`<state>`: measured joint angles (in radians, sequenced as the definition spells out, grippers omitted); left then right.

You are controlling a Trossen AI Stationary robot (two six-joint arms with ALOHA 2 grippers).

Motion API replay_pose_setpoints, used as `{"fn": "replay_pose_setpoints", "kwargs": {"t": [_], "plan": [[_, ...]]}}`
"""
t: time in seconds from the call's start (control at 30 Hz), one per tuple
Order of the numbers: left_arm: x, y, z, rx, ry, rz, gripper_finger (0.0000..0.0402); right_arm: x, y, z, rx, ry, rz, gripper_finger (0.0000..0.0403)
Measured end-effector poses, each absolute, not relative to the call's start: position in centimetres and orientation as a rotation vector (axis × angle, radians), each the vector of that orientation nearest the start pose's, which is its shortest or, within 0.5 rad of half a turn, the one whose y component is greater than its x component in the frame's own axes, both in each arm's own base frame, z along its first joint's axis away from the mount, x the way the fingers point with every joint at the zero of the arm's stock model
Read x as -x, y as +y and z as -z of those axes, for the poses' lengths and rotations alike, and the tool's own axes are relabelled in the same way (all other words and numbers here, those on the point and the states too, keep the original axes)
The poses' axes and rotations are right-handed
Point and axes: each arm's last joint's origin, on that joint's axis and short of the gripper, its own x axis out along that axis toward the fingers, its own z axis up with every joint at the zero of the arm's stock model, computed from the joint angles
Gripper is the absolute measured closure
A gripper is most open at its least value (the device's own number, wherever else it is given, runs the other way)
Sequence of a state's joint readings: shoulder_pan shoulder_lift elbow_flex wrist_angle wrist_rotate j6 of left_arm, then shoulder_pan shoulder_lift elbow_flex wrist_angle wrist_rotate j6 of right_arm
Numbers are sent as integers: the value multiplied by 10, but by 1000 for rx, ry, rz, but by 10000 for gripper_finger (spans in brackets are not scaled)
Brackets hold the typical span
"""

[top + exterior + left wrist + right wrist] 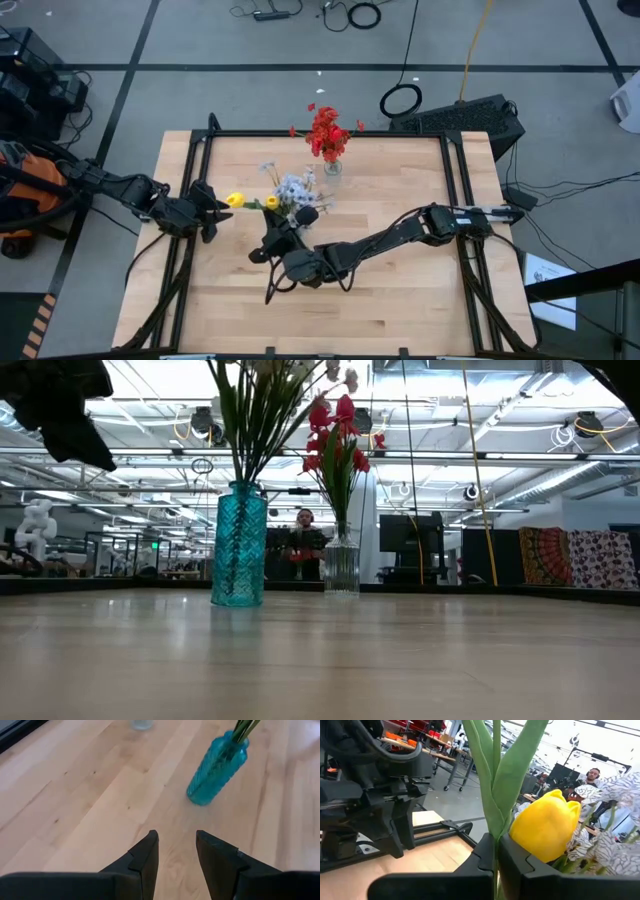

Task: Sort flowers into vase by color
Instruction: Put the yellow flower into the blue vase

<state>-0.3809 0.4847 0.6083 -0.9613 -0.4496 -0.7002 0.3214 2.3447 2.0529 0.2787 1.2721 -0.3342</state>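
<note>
As the high view shows, the right tool (283, 232) sits beside the blue vase (297, 212); the left tool (222, 203) waits open. In its wrist view, it clamps a yellow tulip (545, 826) stem (insertion step); next, lower it into that vase.

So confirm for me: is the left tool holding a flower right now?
No. The left tool has open fingers with only bare table between them, pointing toward the blue vase.
</note>
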Motion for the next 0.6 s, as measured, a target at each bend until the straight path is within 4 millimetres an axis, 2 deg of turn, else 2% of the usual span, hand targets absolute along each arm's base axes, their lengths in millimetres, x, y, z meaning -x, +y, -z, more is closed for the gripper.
{"fn": "replay_pose_setpoints", "kwargs": {"t": [0.33,0.6], "plan": [[-97,-26,-263,338,509,-220,262,-515,141,-279,265,139,931,401],[-105,-29,-277,304,366,-150,262,-514,144,-279,262,135,924,354]]}}
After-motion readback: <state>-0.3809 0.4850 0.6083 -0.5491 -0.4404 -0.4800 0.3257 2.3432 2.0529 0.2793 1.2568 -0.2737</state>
